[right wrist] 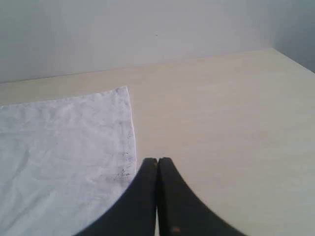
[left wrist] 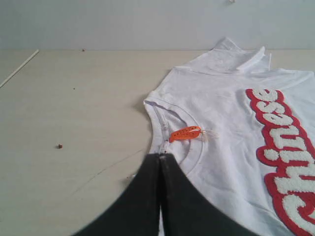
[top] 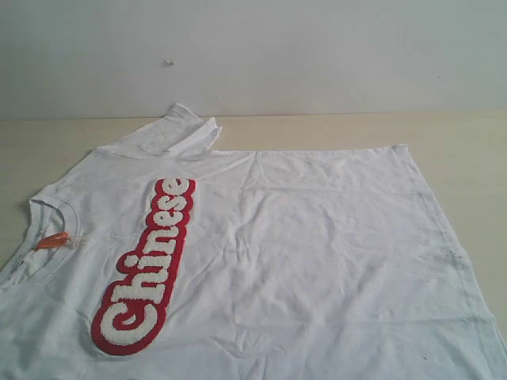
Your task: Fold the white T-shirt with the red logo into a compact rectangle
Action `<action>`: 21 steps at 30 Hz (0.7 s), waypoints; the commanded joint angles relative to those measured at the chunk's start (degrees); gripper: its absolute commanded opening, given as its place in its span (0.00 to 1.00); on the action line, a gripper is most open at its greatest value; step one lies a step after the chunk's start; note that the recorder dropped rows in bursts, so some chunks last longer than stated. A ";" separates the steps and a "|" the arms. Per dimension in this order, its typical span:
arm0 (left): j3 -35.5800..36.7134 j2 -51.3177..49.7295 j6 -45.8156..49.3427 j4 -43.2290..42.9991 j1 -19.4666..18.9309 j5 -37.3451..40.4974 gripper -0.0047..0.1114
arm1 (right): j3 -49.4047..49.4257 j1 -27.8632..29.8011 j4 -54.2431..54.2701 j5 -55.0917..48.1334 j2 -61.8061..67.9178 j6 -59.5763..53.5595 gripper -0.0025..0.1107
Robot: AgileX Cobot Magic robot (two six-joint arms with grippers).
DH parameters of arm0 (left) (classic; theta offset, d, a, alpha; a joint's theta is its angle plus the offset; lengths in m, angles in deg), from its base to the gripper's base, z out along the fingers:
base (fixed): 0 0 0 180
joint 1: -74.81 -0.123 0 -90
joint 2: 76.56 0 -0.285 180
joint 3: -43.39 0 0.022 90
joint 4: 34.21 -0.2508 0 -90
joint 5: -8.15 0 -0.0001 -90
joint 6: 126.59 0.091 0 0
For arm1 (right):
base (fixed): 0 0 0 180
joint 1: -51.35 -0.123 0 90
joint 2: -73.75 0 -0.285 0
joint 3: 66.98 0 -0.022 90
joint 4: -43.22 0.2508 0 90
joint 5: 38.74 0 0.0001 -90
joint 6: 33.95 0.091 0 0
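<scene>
Filling the near part of the pale wooden table (top: 475, 142), the white T-shirt (top: 317, 253) lies flat, wrinkled and chest-up, its length running sideways along the plain grey wall (top: 317, 55) behind. Across the chest, the red logo (top: 146, 269) points from the near edge away toward that wall. The collar (top: 47, 210) sits above the logo's letter tops, the hem well off below them, and one sleeve (top: 186, 131) lies folded past the logo's last letter. Both dark grippers have their jaws pressed together, holding nothing: the left gripper (left wrist: 161, 157) in the air short of the collar, the right gripper (right wrist: 157, 160) beside the hem edge. A crumb (left wrist: 59, 146) lies on bare wood beyond the collar.
</scene>
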 commanded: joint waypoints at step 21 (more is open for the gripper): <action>0.15 0.37 -9.43 3.01 -0.13 -17.23 0.04 | 0.23 0.43 -0.01 0.58 -0.38 -0.39 0.02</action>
